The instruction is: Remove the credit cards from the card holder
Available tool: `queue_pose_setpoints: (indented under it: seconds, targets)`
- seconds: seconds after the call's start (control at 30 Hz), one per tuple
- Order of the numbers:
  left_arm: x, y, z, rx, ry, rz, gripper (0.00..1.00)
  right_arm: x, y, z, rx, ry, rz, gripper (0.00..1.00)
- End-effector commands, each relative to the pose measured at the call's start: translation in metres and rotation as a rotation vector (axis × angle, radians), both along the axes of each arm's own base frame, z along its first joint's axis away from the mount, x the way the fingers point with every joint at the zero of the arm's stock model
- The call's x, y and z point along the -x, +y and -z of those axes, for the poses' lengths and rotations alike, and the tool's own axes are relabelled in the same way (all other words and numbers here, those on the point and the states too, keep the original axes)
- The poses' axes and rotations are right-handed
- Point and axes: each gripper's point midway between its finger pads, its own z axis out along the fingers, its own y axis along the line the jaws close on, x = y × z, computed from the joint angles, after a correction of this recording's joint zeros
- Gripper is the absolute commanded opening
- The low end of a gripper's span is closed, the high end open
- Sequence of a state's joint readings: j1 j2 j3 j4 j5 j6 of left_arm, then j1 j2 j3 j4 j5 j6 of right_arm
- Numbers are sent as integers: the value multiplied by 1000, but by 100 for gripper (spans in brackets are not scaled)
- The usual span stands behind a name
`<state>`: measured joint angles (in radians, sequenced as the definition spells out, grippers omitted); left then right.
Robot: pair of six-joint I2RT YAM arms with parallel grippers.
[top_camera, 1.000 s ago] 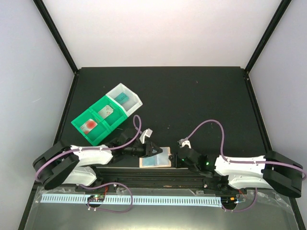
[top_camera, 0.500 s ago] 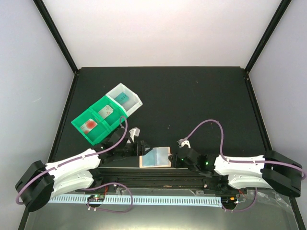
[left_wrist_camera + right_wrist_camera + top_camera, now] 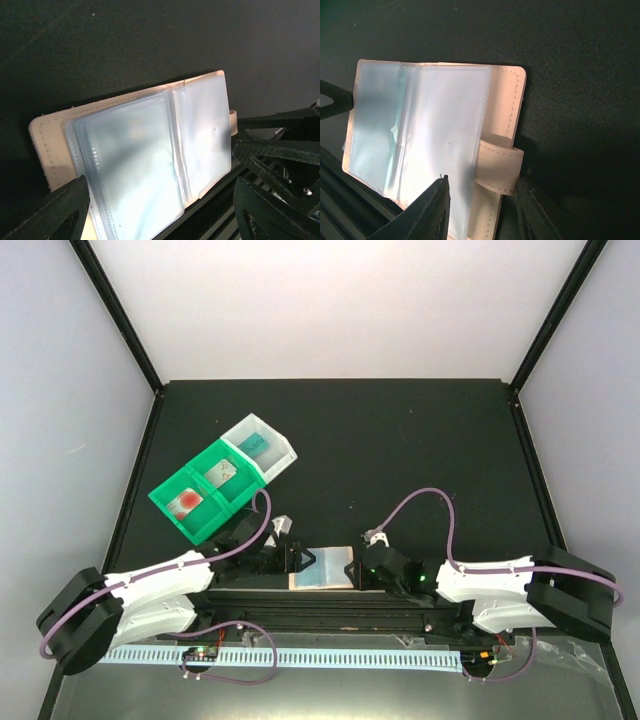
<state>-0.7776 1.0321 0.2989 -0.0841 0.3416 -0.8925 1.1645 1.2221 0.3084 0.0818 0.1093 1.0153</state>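
Card holder [image 3: 325, 568] lies at my desk's [image 3: 400, 440] near edge, room beyond; right fingers [image 3: 427, 210] stand part open at its strap, left fingers [image 3: 50, 215] gape empty.

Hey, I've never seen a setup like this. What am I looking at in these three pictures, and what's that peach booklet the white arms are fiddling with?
It is a robot: a left arm and a right arm bolted at the near edge of a black table. The wide picture comes from a fixed camera above and behind them; each close-up comes from a camera on one wrist. The peach booklet is a card holder, open, with clear sleeves inside. The right gripper is part open at its strap side; the left gripper stands wide open at the other side, holding nothing. Farther back sit a green bin and a white bin, holding a red-blotched card, a pale card and a teal card.
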Motion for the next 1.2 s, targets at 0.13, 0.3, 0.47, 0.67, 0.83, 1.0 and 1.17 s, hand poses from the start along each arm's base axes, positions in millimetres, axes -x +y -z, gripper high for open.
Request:
queue_pose_setpoints:
  seconds: [0.13, 0.3, 0.47, 0.67, 0.83, 1.0, 1.17]
  targets:
    - [-2, -11, -3, 71, -3, 22, 81, -2, 3, 0, -6, 1, 1, 37]
    - [-1, -14, 3, 71, 25, 26, 81, -2, 2, 0, -11, 3, 8, 37]
    - [-1, -28, -16, 177, 22, 45, 80, 0, 0, 1, -19, 10, 15, 37]
    - [3, -40, -30, 288, 39, 71, 79, -1, -1, 1, -21, 10, 22, 36]
    - [5, -45, -31, 312, 49, 86, 79, -1, 0, 2, -27, 13, 25, 36]
    - [7, -56, -45, 367, 50, 106, 78, -1, 0, 3, -27, 14, 26, 35]
    - [10, -64, -55, 373, 39, 130, 78, -1, 1, 1, -30, 10, 25, 34]
